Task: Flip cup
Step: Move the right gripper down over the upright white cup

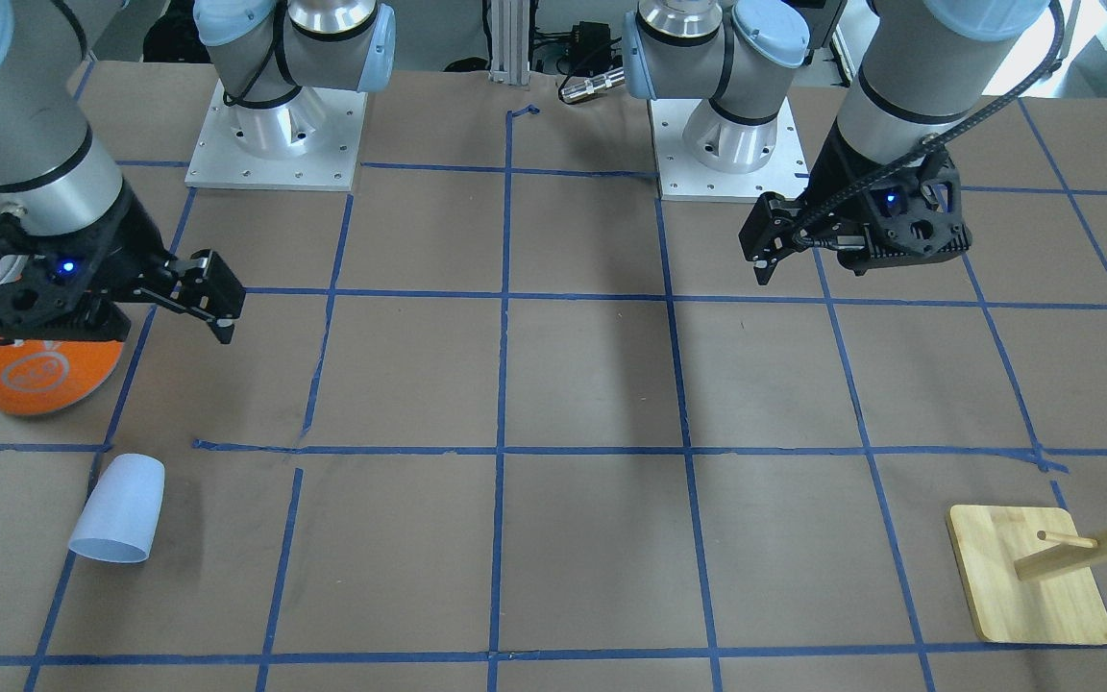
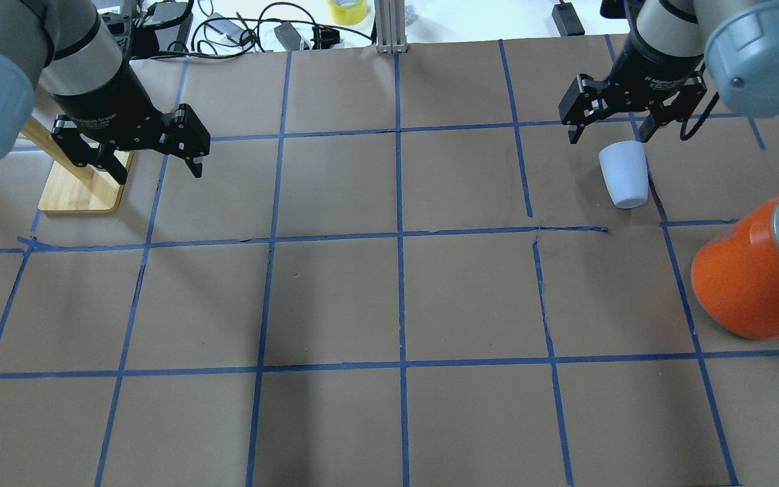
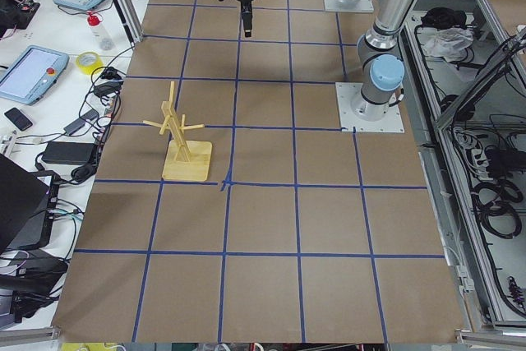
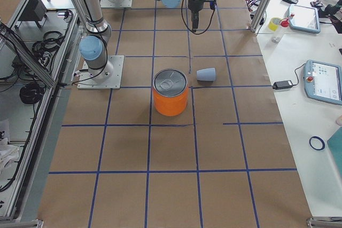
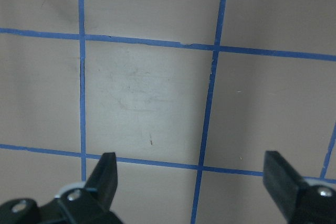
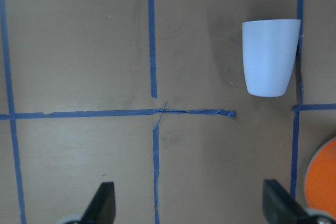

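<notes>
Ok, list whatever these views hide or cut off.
Orange can: cut by the overhead view's right edge; front-facing, the right gripper covers its top.
Wooden rack: runs off the front-facing view's right edge; overhead, the left gripper covers part.
Cup: too small in the exterior right view for detail.

One cup lies near one orange can. One wooden stand is far from the can. There are two tools, the left tool and the right tool.

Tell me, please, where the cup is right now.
In the overhead view the cup lies on its side at upper right, just below the right gripper in the picture and up-left of the orange can.
</notes>
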